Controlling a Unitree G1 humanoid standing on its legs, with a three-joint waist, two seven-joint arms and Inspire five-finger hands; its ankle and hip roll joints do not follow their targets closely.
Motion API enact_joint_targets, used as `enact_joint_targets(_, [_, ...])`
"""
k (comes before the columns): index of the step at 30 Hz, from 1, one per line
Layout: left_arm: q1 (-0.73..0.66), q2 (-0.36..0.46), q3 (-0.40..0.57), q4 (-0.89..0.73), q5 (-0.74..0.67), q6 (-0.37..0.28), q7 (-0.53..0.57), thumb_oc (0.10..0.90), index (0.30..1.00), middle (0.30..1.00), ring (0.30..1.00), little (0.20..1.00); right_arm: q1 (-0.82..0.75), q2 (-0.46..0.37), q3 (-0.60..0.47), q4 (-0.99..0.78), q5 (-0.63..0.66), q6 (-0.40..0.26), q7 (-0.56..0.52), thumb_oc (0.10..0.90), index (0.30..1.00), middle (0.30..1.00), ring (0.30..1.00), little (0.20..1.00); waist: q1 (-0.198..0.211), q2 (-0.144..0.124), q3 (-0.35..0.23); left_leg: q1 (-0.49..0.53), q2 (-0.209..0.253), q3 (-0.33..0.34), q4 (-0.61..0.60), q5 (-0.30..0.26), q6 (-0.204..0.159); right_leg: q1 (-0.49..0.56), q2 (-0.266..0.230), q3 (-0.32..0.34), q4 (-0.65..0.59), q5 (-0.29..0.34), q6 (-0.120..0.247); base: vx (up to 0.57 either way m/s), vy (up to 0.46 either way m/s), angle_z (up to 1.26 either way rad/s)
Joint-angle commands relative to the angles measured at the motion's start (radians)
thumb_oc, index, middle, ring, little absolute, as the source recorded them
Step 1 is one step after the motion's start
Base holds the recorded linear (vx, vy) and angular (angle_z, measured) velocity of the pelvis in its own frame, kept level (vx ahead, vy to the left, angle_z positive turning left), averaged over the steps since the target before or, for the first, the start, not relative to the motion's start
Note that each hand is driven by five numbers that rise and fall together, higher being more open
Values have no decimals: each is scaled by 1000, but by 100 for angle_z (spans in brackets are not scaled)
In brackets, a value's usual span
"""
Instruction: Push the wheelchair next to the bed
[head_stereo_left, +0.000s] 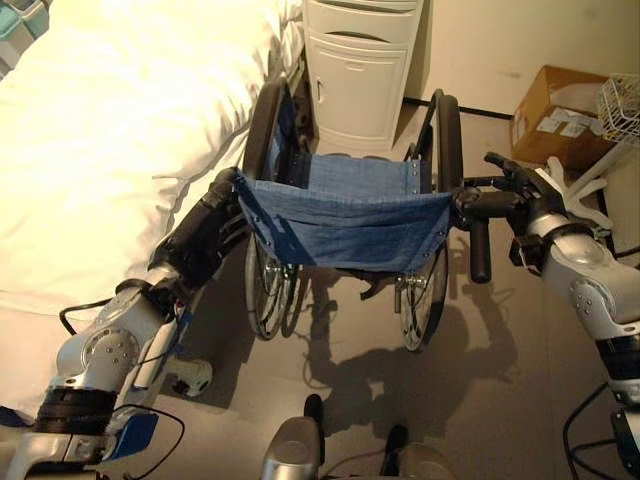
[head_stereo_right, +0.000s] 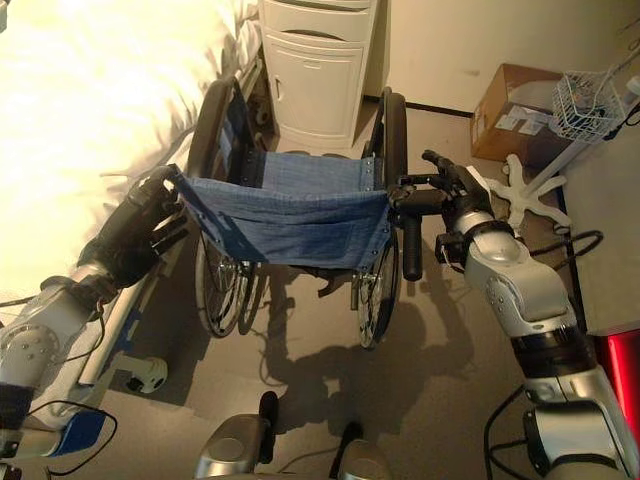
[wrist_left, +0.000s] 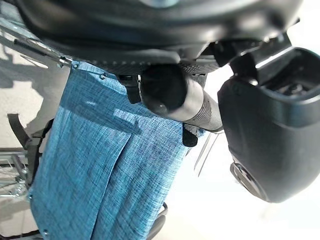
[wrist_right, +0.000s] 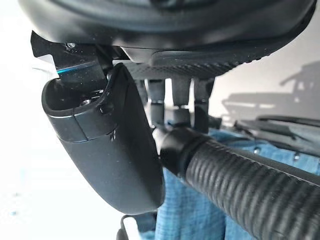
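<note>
Both robot hands, left (head_stereo_left: 205, 235) and right (head_stereo_left: 497, 200), are open at the wheelchair (head_stereo_left: 345, 215) handles. The wheelchair is already beside the bed (head_stereo_left: 110, 130); draw your hands away.

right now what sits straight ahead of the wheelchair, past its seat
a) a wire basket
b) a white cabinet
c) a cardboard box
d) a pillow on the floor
b: the white cabinet stands just beyond the wheelchair, beside the bed; the cardboard box sits off to the right by the wall.

Both arms reach forward; left robot hand (head_stereo_left: 215, 225) and right robot hand (head_stereo_left: 490, 203) apparently open at the grips.
</note>
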Motion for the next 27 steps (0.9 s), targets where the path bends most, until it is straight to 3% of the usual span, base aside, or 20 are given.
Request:
enact_joint_targets(1, [-40, 23, 235, -83, -23, -253, 0, 800, 900, 900, 900, 900, 28, -52, -97, -72, -41, -196, -100, 800, 900, 900, 900, 900, -20, 19, -179, -33, -30, 34, 63, -21, -26, -5, 30, -38, -29, 76, -55, -45, -31, -1])
enact_joint_targets(5, [43, 14, 309, -116, -22, -262, 6, 800, 900, 900, 900, 900, 140, -54, -211, -139, -72, -262, -160, 800, 900, 900, 900, 900, -39, 24, -196, 8, -27, 38, 6, -11, -29, -7, 40, -30, -44, 82, -47, -47, -26, -1])
enact_joint_targets(11, [128, 14, 406, -131, -26, -264, 6, 800, 900, 900, 900, 900, 304, -51, -374, -200, -69, -317, -162, 800, 900, 900, 900, 900, -69, 33, -234, 65, -26, 47, -86, 11, -36, -20, 57, -12, -64, 97, -32, -33, -19, 0])
enact_joint_targets(17, [185, 14, 485, -132, -28, -271, -1, 800, 900, 900, 900, 900, 406, -16, -467, -207, -61, -337, -154, 800, 900, 900, 900, 900, -79, 39, -263, 100, -25, 56, -146, 21, -41, -7, 66, -13, -96, 102, -28, -13, -15, -9])
enact_joint_targets(23, [237, 7, 538, -140, -20, -270, -1, 800, 900, 900, 900, 900, 452, 15, -536, -199, -74, -352, -231, 800, 900, 900, 900, 900, -83, 42, -277, 117, -22, 57, -180, 29, -45, -1, 63, -23, -117, 109, -18, -27, -16, -3])
enact_joint_targets(27, [272, -16, 555, -150, 9, -268, 3, 800, 900, 900, 900, 900, 485, 38, -563, -193, -71, -316, -204, 800, 900, 900, 900, 900, -84, 43, -281, 122, -21, 58, -194, 32, -46, -1, 57, -31, -126, 113, -11, 0, 0, 0])
